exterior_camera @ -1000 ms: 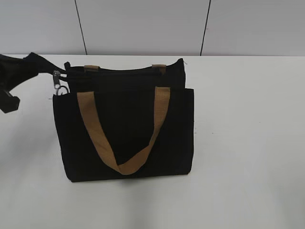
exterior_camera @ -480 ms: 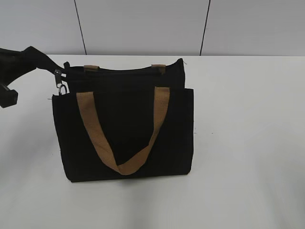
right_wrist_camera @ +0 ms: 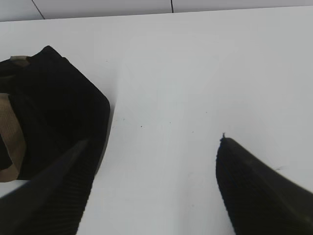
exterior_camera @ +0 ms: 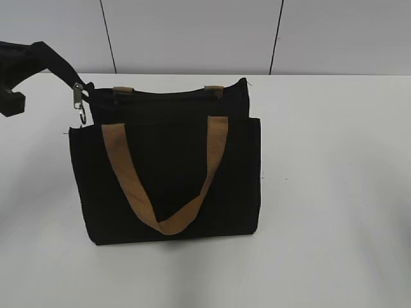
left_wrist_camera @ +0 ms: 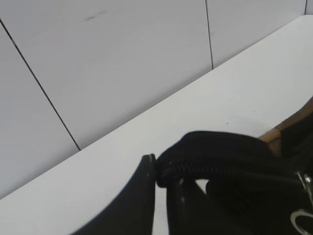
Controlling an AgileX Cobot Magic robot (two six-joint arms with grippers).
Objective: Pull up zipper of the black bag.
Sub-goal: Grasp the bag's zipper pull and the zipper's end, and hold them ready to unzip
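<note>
A boxy black fabric bag (exterior_camera: 168, 173) with tan webbing handles (exterior_camera: 164, 173) is being shown standing upright on the white table (exterior_camera: 334, 192), left of the table's middle and nearer its far edge than its near one. The black zip line (exterior_camera: 167, 95) is being seen running along the bag's top edge, with the small silver-grey metal pull tab (exterior_camera: 78, 101) hanging at the top left corner of the bag. The bag's black end strip (left_wrist_camera: 215, 154) is being pinched by the left gripper (left_wrist_camera: 164, 176), whose jaws are being held nearly closed on the fabric just beside the tab (left_wrist_camera: 303, 196). The right gripper (right_wrist_camera: 151, 191) is being held over bare table towards the right edge, its two black fingers (right_wrist_camera: 254, 191) spread wide apart with nothing between them, the bag's end (right_wrist_camera: 54, 112) lying just beside the left finger.
</note>
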